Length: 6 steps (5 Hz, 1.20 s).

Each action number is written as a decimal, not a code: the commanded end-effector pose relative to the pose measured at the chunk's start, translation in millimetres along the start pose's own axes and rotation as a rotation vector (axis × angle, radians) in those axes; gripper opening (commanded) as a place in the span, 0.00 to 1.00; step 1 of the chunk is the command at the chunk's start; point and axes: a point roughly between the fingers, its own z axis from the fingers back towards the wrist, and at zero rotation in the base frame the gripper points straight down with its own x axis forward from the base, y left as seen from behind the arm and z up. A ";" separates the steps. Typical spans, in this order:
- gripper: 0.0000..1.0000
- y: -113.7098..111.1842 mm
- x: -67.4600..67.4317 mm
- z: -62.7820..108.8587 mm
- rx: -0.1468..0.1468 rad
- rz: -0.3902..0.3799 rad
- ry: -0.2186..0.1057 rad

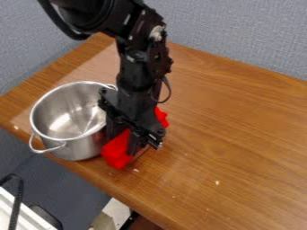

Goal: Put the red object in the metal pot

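The red object (118, 151), a bright red bar, lies on the wooden table (228, 126) just right of the metal pot (70, 119). My gripper (129, 137) points steeply down over the bar's middle, shut on the red object; red ends show in front of and behind the black fingers. The shiny round pot is empty and stands near the table's front left corner, with a loop handle facing the front edge.
The table's front edge runs close below the pot and the bar. A grey wall rises behind the table. A dark cable hangs at the lower left, off the table.
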 end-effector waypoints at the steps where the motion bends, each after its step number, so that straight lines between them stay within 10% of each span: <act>1: 0.00 6.8 6.3 6.0 -0.002 0.037 -0.020; 6: 0.00 12.3 7.1 11.1 -0.032 0.098 0.012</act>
